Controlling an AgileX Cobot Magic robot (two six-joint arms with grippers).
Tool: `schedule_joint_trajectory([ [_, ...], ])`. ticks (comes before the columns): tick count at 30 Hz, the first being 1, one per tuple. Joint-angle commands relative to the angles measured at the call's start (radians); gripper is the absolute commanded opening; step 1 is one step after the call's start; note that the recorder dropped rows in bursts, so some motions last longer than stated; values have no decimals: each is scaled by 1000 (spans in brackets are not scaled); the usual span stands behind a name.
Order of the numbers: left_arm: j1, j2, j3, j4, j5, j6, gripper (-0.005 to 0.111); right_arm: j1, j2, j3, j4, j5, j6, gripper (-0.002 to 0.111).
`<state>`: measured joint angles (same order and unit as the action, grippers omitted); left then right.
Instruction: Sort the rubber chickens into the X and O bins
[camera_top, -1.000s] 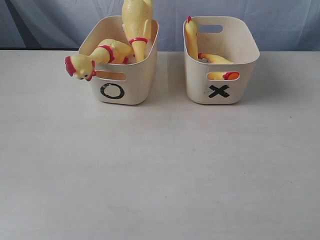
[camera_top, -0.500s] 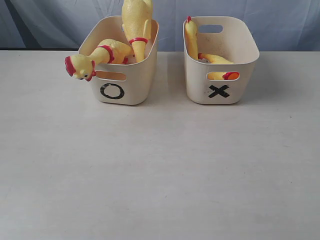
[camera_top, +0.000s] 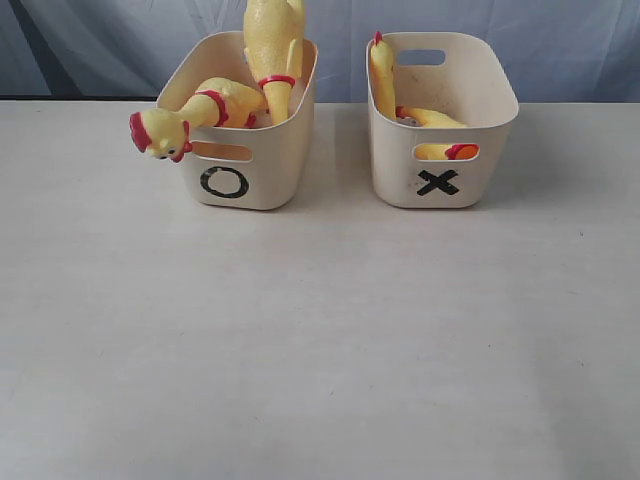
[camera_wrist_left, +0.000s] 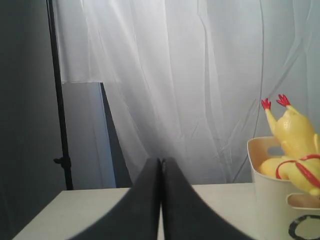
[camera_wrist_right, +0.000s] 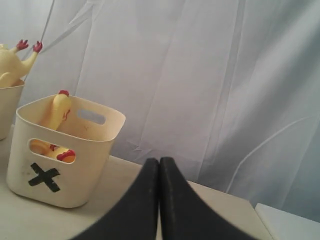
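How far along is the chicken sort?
Done: the O bin holds two, a feet-up chicken and a head-over-rim chicken; the X bin holds what look like two more, a leaning chicken and a lying chicken. In hand: nothing; left gripper and right gripper are shut, empty. Left: nothing visible; no chicken on the table.

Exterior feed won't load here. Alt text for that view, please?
Two cream bins stand side by side at the back of a pale table. The O bin, left, holds a rubber chicken hanging its head over the rim and a head-down chicken; the X bin, right, holds a leaning chicken and a low-lying chicken.
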<state>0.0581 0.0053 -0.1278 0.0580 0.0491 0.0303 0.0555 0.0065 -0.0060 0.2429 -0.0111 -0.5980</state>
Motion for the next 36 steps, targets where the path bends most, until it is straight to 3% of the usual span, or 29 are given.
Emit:
schedule_joint_trajectory([
  [1,-2,-5,71,24,-39,0,0,5,-6,6,-22,5,-4,0],
  [5,-8,-5,128,28,-49,0,0,5,-6,6,-33,91,-4,0],
  [8,-10,-5,128,28,32,0,0,5,-6,6,-29,193,-4,0],
  [13,-8,-5,128,23,45,0,0,5,-6,6,-33,213,-4,0],
  [17,-8,-5,128,18,183,0,0,5,-6,6,-155,302,-4,0],
  [30,-8,-5,128,18,183,0,0,5,-6,6,-164,313,3,0],
  [36,-8,-5,128,18,177,-3,0,5,-6,6,-157,313,190,0],
])
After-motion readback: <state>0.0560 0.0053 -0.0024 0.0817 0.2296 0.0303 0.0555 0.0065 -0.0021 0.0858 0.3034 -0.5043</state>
